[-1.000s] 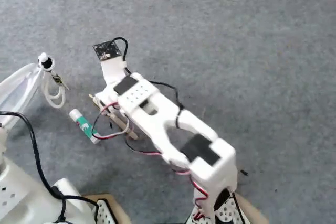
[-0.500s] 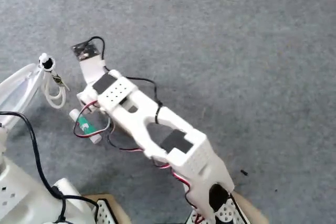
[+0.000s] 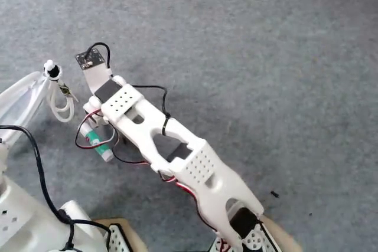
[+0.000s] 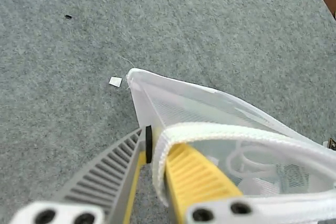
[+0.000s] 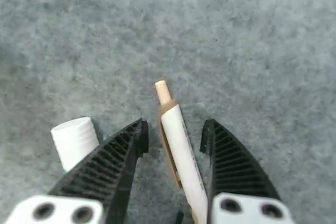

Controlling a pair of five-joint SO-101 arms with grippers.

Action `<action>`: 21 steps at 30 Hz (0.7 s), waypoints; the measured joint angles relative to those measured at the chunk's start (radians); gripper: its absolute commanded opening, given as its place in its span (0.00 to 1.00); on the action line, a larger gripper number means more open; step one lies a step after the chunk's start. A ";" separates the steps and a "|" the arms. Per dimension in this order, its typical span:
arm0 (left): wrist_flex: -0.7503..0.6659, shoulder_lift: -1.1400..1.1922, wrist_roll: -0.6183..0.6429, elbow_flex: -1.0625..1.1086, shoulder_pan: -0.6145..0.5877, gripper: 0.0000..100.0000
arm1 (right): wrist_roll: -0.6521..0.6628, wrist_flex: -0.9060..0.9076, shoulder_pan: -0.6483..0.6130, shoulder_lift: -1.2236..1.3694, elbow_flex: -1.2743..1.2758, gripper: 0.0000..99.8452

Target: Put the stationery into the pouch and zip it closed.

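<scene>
Pen (image 5: pixel 181 151) between jaws of right pincer (image 5: pixel 175 127)

No readable text (glue stick (image 3: pixel 97 139) label illegible).

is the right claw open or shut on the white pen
Open: the right claw straddles the white pen with a beige tip, a gap on either side.

Between the right tool's (image 5: pixel 175 128) fingers the pen (image 5: pixel 179 145) runs off the picture's edge, so its rear end is unseen. One finger covers the glue stick's (image 5: pixel 73 139) lower part. From above, the arm (image 3: pixel 159 137) hides the pen. The pouch (image 4: pixel 220 108) in the left tool (image 4: pixel 157 142) is cut off, and its contents are unclear.
</scene>
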 measured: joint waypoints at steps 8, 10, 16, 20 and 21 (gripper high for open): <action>0.000 0.000 0.000 0.000 0.000 0.03 | 0.000 0.133 0.025 0.144 -0.252 0.03; 0.000 0.000 0.000 0.000 0.000 0.03 | 0.000 0.161 0.034 0.175 -0.307 0.03; 0.000 0.000 0.000 0.000 0.000 0.03 | 0.000 0.259 0.054 0.233 -0.473 0.01; 0.000 0.000 0.000 0.000 0.000 0.03 | 0.000 0.356 0.064 0.233 -0.632 0.01; 0.000 0.000 0.000 0.000 0.003 0.03 | 0.000 0.387 0.072 0.233 -0.684 0.01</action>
